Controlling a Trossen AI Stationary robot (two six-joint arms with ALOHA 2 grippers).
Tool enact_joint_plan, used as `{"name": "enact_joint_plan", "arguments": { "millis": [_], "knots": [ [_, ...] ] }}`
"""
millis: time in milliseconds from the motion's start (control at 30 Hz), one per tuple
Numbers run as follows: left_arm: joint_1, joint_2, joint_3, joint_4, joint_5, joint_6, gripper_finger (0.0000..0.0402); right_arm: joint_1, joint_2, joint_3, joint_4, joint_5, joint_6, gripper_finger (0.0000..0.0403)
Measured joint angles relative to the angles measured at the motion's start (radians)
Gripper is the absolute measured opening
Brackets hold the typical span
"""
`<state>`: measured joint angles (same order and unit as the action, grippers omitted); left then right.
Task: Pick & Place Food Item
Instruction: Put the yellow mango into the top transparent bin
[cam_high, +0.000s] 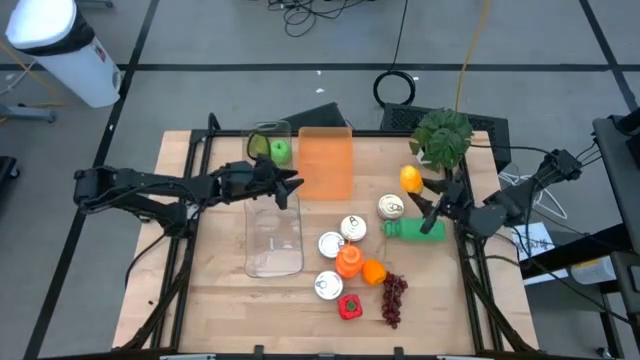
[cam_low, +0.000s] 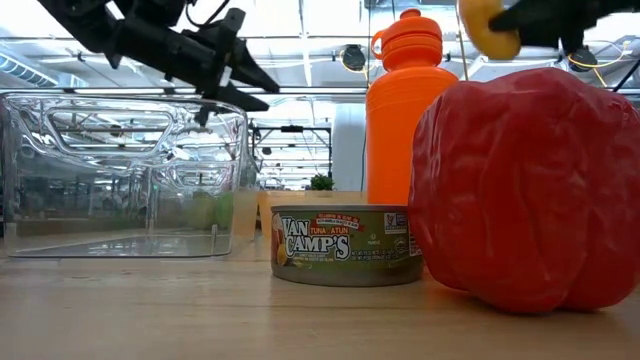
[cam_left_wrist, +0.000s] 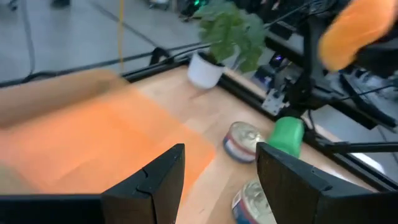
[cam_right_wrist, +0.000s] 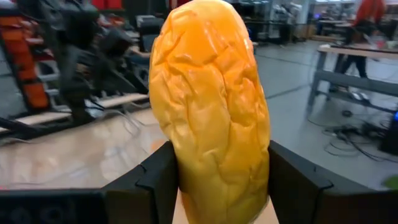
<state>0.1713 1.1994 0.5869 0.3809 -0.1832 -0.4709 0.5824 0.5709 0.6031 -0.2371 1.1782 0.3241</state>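
Note:
A wrinkled yellow-orange food item (cam_right_wrist: 211, 106) hangs in the air over the table's right part (cam_high: 410, 178), with my right gripper (cam_high: 420, 192) shut on it. In the low view it shows at the top right (cam_low: 488, 28). My left gripper (cam_left_wrist: 221, 155) stands open with nothing between its fingers, above the far end of a clear plastic bin (cam_high: 273, 235), next to an orange sheet (cam_high: 325, 162). My right gripper pinches the food item's two sides (cam_right_wrist: 193, 168) between its two fingers, at one end of the item. The fingers come about level from the table's right side. The item sticks out past the fingertips, lifted clear of the table.
A second clear bin with a green apple (cam_high: 279, 151) stands at the far left. Several cans (cam_high: 353, 228), a green bottle (cam_high: 415, 230), an orange bottle (cam_high: 348, 262), an orange (cam_high: 373, 272), grapes (cam_high: 393, 298) and a red pepper (cam_high: 349, 306) crowd the middle. A potted plant (cam_high: 440, 135) stands far right.

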Motion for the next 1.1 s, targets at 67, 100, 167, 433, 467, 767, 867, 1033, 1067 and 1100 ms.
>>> {"name": "enact_joint_plan", "arguments": {
  "millis": [67, 100, 167, 433, 467, 767, 867, 1033, 1067, 1100],
  "knots": [
    [-0.013, 0.038, 0.0, 0.076, 0.019, 0.026, 0.0209, -0.017, -0.002, -0.028, 0.001, -0.001, 0.011, 0.0187],
    [-0.019, 0.053, 0.0, 0.119, 0.036, 0.047, 0.0209, -0.024, -0.003, -0.039, 0.01, -0.001, 0.014, 0.0187],
    [-0.034, 0.084, 0.0, 0.22, 0.079, 0.094, 0.0209, -0.028, -0.003, -0.065, 0.049, -0.002, 0.003, 0.0187],
    [-0.129, 0.26, 0.036, 0.545, 0.109, 0.233, 0.0209, -0.025, 0.028, -0.178, 0.328, -0.207, -0.12, 0.0186],
    [-0.141, 0.287, 0.061, 0.549, 0.107, 0.256, 0.0209, -0.025, 0.036, -0.191, 0.362, -0.242, -0.132, 0.0185],
    [-0.222, 0.478, 0.46, 0.189, 0.033, 0.374, 0.0263, -0.024, 0.12, -0.218, 0.486, -0.346, -0.155, 0.0188],
    [-0.246, 0.546, 0.589, 0.122, 0.034, 0.413, 0.0297, -0.025, 0.154, -0.218, 0.514, -0.346, -0.154, 0.0186],
    [-0.269, 0.638, 0.726, 0.11, 0.033, 0.456, 0.0334, -0.025, 0.192, -0.219, 0.539, -0.346, -0.157, 0.019],
    [-0.272, 0.647, 0.739, 0.109, 0.034, 0.462, 0.0338, -0.025, 0.198, -0.219, 0.549, -0.346, -0.157, 0.019],
    [-0.275, 0.656, 0.747, 0.107, 0.034, 0.462, 0.0341, -0.025, 0.203, -0.219, 0.557, -0.346, -0.159, 0.019]
  ]
}}
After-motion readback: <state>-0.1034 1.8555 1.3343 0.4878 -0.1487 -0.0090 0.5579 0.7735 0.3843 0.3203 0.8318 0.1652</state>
